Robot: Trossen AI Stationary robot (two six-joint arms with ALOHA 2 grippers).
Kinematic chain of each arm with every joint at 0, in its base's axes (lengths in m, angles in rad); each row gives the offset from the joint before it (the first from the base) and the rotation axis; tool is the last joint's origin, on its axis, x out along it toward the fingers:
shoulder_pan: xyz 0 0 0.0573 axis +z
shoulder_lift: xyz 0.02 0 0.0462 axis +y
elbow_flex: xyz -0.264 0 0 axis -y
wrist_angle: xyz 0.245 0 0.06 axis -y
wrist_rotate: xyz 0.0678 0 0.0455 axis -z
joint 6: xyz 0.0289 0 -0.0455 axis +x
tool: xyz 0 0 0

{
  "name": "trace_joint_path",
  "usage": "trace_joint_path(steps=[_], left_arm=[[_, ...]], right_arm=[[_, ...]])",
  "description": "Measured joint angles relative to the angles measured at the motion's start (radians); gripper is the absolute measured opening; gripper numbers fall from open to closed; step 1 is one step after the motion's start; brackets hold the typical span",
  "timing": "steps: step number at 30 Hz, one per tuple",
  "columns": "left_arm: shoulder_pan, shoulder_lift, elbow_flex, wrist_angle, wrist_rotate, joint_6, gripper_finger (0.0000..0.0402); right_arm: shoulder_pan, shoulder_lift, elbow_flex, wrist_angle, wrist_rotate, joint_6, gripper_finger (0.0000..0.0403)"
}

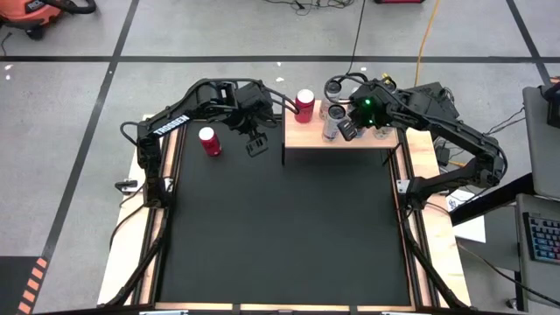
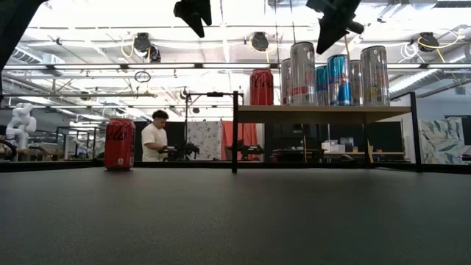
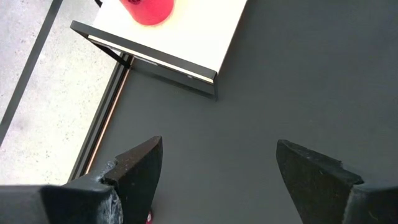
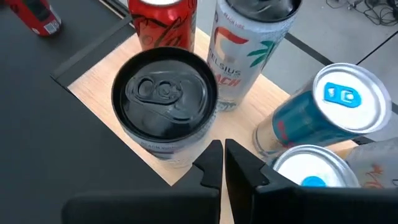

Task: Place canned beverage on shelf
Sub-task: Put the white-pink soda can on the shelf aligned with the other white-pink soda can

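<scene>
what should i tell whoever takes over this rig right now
Left gripper: open, empty, above the table between the loose red can and the shelf.
Right gripper: shut, empty, over the cans on the shelf.
Shelf: at the table's far edge, right of centre. It holds a red can at its left end and a cluster of silver and blue cans to the right.
Done: those cans are standing on the shelf.
Left: one red can stands upright on the black table, left of the shelf. The left arm is nearest to it, so it looks the likely one to pick it up.
</scene>
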Motion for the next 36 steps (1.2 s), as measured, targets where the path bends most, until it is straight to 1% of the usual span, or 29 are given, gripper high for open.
trace_joint_path(steps=[7,11,15,17,20,23,29,36], left_arm=[[0.0,0.0,0.0,0.0,0.0,0.0,0.0311],[0.0,0.0,0.0,0.0,0.0,0.0,0.0311],[0.0,0.0,0.0,0.0,0.0,-0.001,0.0311],[0.0,0.0,0.0,0.0,0.0,-0.001,0.0311],[0.0,0.0,0.0,0.0,0.0,-0.001,0.0311],[0.0,0.0,0.0,0.0,0.0,0.0,0.0311],[0.0,0.0,0.0,0.0,0.0,0.001,0.0311],[0.0,0.0,0.0,0.0,0.0,0.001,0.0311]], right_arm=[[0.01,-0.079,0.0,0.066,-0.001,-0.021,0.0],[0.019,-0.097,0.0,0.094,-0.089,-0.049,0.0],[0.018,-0.07,0.0,0.141,-0.106,-0.077,0.0],[0.018,-0.053,0.0,0.161,-0.145,-0.086,0.0],[0.019,-0.035,0.0,0.177,-0.24,-0.119,0.0],[0.023,-0.021,0.0,0.179,-0.285,-0.137,0.0],[0.032,0.026,0.0,0.1,-0.285,-0.165,0.0],[0.04,0.071,0.0,0.11,-0.278,-0.169,0.0]])
